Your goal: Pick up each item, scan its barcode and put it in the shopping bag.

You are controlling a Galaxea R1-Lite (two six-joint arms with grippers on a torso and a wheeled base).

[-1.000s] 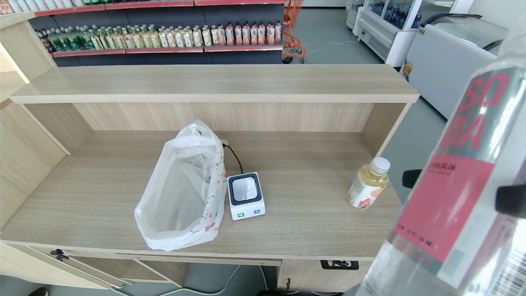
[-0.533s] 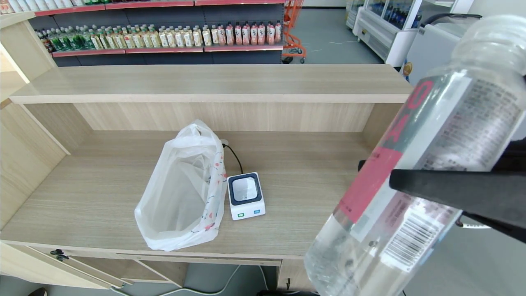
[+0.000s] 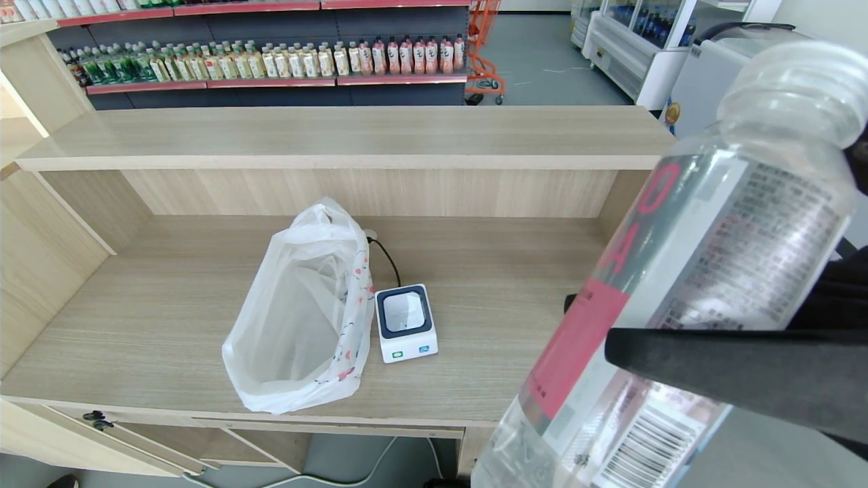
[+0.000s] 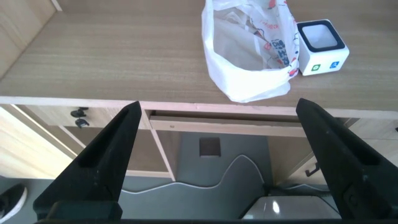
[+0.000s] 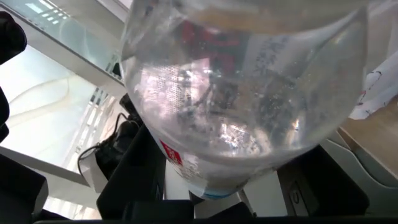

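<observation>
Your right fingers are clamped across the clear soda bottle, holding it tilted in the air, neck up and away from you, above the right end of the counter. Your left fingers are spread wide with nothing between them, hanging in front of the counter's near edge.

So the pick-up for this bottle looks done. The scan does not: the bottle is well apart from the scanner, which sits on the counter just beside the shopping bag. The barcode on the lower part of the label faces up toward the head camera rather than down at the scanner window. You will likely need to carry the bottle left and turn it so that the code looks into the window.

The bag stands open at the counter's near left, and its inside appears empty as far as the thin plastic lets you see. Bagging is therefore still ahead for this bottle.
</observation>
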